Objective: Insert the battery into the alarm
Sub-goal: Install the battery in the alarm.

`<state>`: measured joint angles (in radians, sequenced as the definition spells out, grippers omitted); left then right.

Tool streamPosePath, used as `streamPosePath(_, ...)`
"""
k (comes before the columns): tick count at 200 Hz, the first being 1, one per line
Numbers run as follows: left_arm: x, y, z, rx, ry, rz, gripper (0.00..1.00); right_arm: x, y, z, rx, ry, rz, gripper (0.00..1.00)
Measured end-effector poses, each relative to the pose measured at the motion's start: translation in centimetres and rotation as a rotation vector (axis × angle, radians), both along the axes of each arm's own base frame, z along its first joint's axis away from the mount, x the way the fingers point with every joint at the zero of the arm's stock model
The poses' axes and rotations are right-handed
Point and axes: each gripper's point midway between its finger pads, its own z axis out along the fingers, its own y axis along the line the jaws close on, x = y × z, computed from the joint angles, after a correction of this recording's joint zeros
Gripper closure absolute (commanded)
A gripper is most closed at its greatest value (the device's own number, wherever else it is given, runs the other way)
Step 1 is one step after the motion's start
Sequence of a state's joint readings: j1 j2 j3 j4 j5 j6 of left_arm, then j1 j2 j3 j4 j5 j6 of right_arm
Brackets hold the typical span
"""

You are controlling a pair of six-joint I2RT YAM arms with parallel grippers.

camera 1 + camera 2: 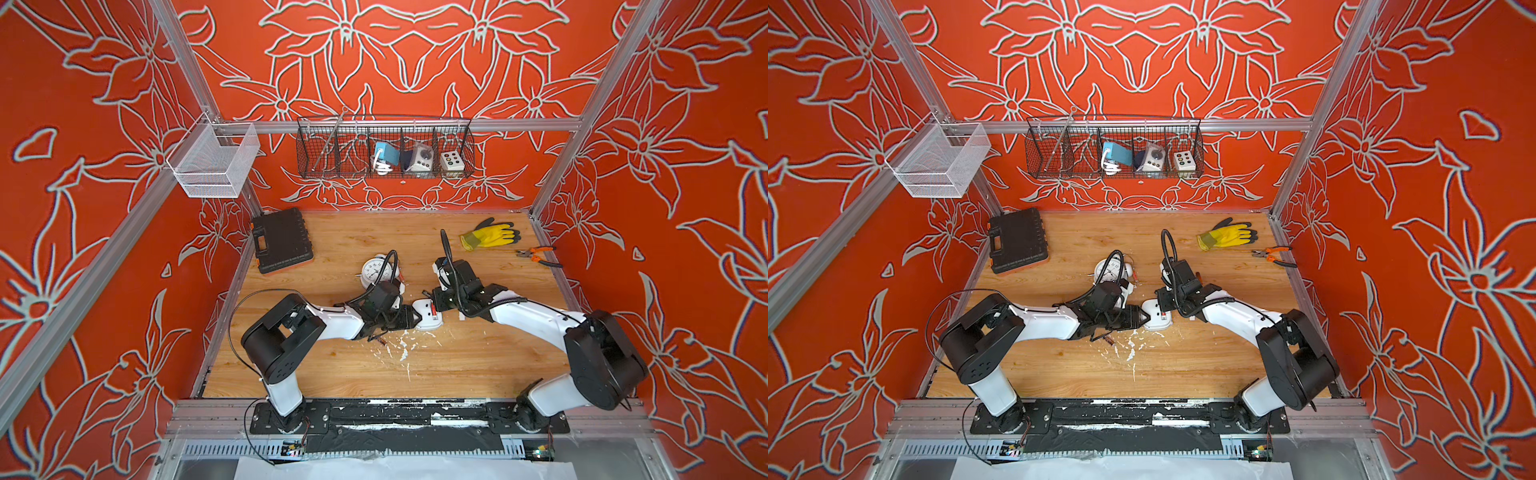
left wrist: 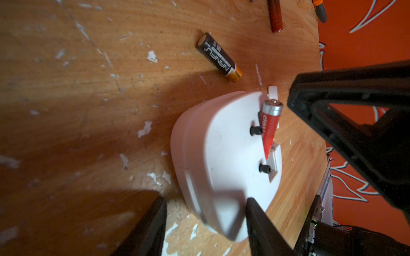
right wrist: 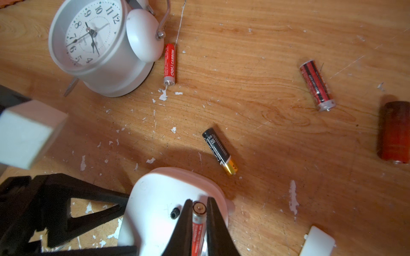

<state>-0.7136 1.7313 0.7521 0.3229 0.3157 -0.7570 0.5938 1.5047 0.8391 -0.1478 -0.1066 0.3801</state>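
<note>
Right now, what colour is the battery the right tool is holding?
Red with a silver end, held by the right tool; the battery shows best in the left wrist view.

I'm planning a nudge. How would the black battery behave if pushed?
The black battery is a smooth cylinder lying on its side on the bare table, so it would probably roll if pushed sideways. Pushed endwise, it likely slides. It looks rigid.

A robot test cell is showing here — aluminium framing (image 1: pixel 399 124) is holding printed red floral walls (image 1: pixel 415 54), and two arm bases are sitting bolted on a mounting rail (image 1: pixel 415 415).
</note>
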Motion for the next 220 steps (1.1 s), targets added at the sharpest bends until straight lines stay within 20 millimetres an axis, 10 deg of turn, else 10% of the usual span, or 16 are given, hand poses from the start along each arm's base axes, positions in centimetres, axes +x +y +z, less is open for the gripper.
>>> streamPosePath(220, 0.0, 0.0, -0.2, -0.008, 0.027, 0.027, 0.47, -2.0, -0.4, -2.2, 0.132, 0.048, -0.078, 0.95)
